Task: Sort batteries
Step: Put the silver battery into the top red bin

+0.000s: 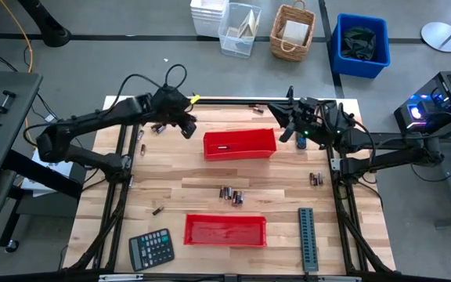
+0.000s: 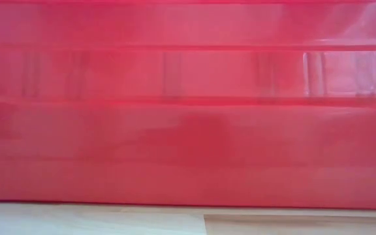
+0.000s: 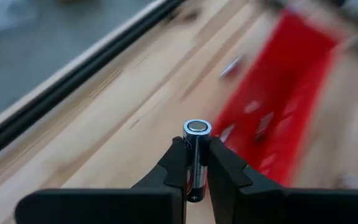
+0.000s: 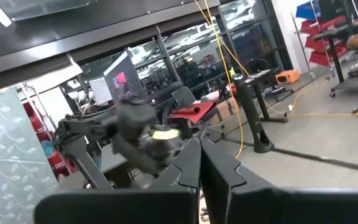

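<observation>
My left gripper [image 1: 188, 128] hangs over the table's far left part, just left of the far red tray [image 1: 239, 144], and is shut on a battery [image 3: 196, 155]. My right gripper [image 1: 286, 131] is shut and empty at that tray's right end; in its wrist view the fingers [image 4: 199, 163] point level into the room. One battery [image 1: 222, 147] lies inside the far tray. Loose batteries lie on the wood in small groups: far left [image 1: 159, 128], centre [image 1: 230, 194], right [image 1: 315, 178], and a single one [image 1: 157, 210] near left. A second red tray [image 1: 225, 229] sits near the front edge. My left gripper pinches the dark battery between its two fingers [image 3: 178, 163], which grip its sides. The battery lies along the fingers, and its metallic end [image 3: 197, 127] sticks out past the fingertips. It is lifted clear, above the bare wood beside the far tray.
A calculator [image 1: 151, 248] lies at the near left and a long grey ridged strip [image 1: 308, 239] at the near right. A black frame rail [image 1: 225, 100] runs along the far edge. The near tray's red wall [image 2: 188, 104] fills the low view. Bins and baskets stand on the floor beyond the table.
</observation>
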